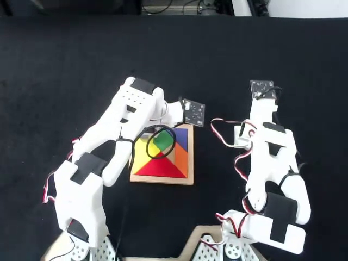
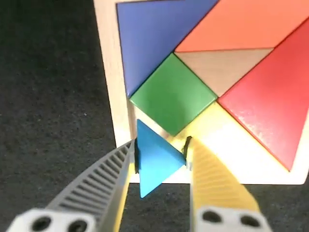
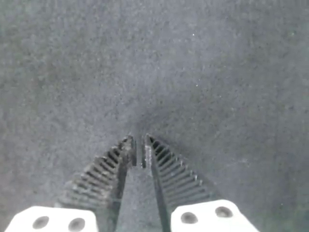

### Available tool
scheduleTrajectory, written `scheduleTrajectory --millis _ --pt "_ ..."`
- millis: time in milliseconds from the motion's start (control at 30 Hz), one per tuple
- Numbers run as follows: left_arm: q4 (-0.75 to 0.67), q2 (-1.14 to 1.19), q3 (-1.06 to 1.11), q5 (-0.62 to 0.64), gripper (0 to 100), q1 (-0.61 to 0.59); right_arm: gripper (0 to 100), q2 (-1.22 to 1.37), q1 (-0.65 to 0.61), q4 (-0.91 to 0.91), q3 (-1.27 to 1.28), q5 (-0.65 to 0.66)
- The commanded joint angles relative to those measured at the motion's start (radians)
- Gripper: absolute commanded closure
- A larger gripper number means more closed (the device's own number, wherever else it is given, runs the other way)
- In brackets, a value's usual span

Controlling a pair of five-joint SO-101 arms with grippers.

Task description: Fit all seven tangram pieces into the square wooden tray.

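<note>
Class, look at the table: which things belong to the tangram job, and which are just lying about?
Belongs to the job: wooden tray; green square, red piece, orange piece, dark blue piece and yellow piece in it; light blue triangle held in the left gripper.
Just there: black cloth; right gripper, shut over bare cloth.

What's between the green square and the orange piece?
A pale wood-coloured triangle sits between the green square and the orange piece, touching both; the left wrist view shows it.
</note>
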Motion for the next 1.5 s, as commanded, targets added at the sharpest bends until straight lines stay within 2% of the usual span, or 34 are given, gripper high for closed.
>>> scheduleTrajectory --millis 0,500,633,733,800,833,1033,1367,1467 --pt "0.0 -0.008 -0.004 0.025 74 -0.015 95.9 -0.001 -0.012 -0.017 -0.044 -0.005" --pt "-0.002 -0.018 -0.053 0.046 73 -0.019 95.9 -0.001 -0.014 -0.017 -0.044 -0.005" --pt "-0.002 -0.018 -0.206 0.287 73 -0.068 95.9 -0.001 -0.014 -0.017 -0.044 -0.005" --pt "-0.002 -0.008 -0.323 0.575 73 -0.113 95.9 -0.001 -0.014 -0.017 -0.044 -0.003" --pt "-0.014 0.008 -0.3 0.724 73 -0.131 95.9 -0.001 -0.014 -0.017 -0.044 -0.003" --pt "-0.037 0.023 -0.268 0.755 73 -0.137 96.0 -0.001 -0.014 -0.017 -0.044 -0.003" --pt "-0.232 0.052 -0.107 0.692 80 -0.203 96.0 -0.001 -0.014 -0.014 -0.044 -0.003" --pt "-0.091 0.048 -0.127 0.666 76 -0.163 96.0 -0.001 -0.014 -0.015 -0.044 -0.003" --pt "-0.092 0.051 -0.091 0.615 77 -0.157 96.0 -0.001 -0.014 -0.015 -0.044 -0.003"
